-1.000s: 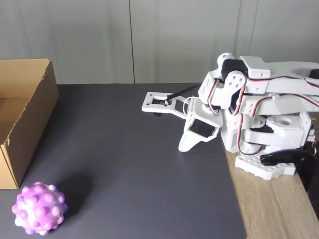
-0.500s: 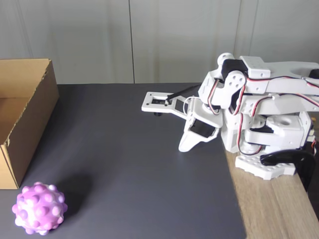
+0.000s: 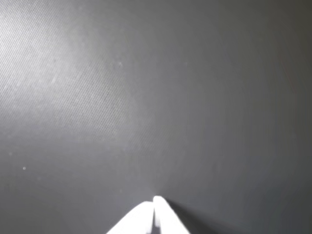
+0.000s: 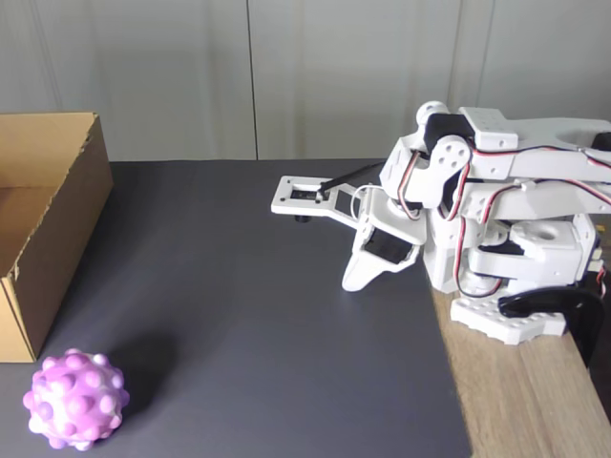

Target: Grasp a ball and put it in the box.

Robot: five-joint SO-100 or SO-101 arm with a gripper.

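Observation:
A pink-purple bumpy ball [image 4: 74, 399] with white marbling rests on the dark mat at the fixed view's lower left, just in front of the box. The brown cardboard box [image 4: 59, 229] stands open-topped at the left edge. The white arm sits folded at the right, its gripper [image 4: 351, 281] pointing nearly level over the mat, far from the ball. In the wrist view the two white fingertips [image 3: 155, 207] meet at the bottom edge, so the gripper [image 3: 154, 201] is shut with nothing in it.
The dark grey mat [image 4: 258, 315] covers most of the table. A strip of bare wooden tabletop [image 4: 520, 401] runs along the right, where the arm's white base [image 4: 516, 277] stands. A pale wall closes the back.

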